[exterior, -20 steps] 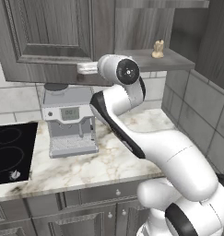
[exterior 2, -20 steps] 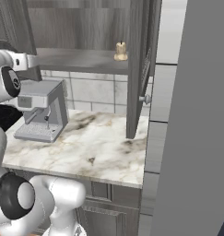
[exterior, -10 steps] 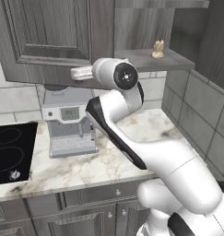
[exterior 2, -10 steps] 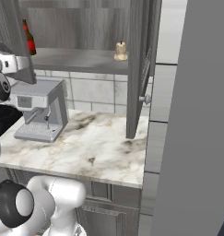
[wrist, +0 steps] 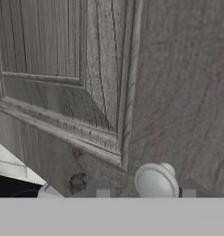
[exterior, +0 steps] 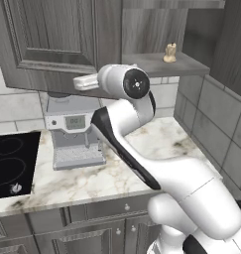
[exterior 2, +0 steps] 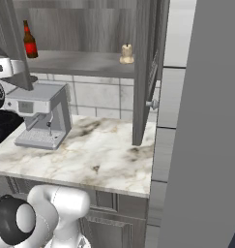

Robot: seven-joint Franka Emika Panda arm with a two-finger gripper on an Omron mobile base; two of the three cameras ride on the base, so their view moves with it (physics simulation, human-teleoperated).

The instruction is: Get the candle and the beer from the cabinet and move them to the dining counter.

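Observation:
The cabinet (exterior 2: 80,63) stands open over the worktop. On its shelf, the beer (exterior 2: 29,39), a dark bottle with a red label, stands at the left, and the small cream candle (exterior 2: 126,53) stands near the right. The left base view also shows the candle (exterior: 169,52); there the left door (exterior: 52,44) hides the beer. My gripper (exterior: 76,83) is at that door's lower corner. In the hand view my gripper (wrist: 143,189) is open, its fingertips (wrist: 98,188) on either side of the round knob (wrist: 156,181) with a gap. The dining counter is out of view.
A coffee machine (exterior: 72,134) stands on the marble worktop (exterior: 156,144) under the cabinet, with a black hob (exterior: 13,158) to its left. The right cabinet door (exterior 2: 145,63) hangs open edge-on. A tall grey panel (exterior 2: 206,121) rises at the right.
My arm swung left and the left door came further open with it. The beer, hidden a second ago in the right base view, now shows on the shelf.

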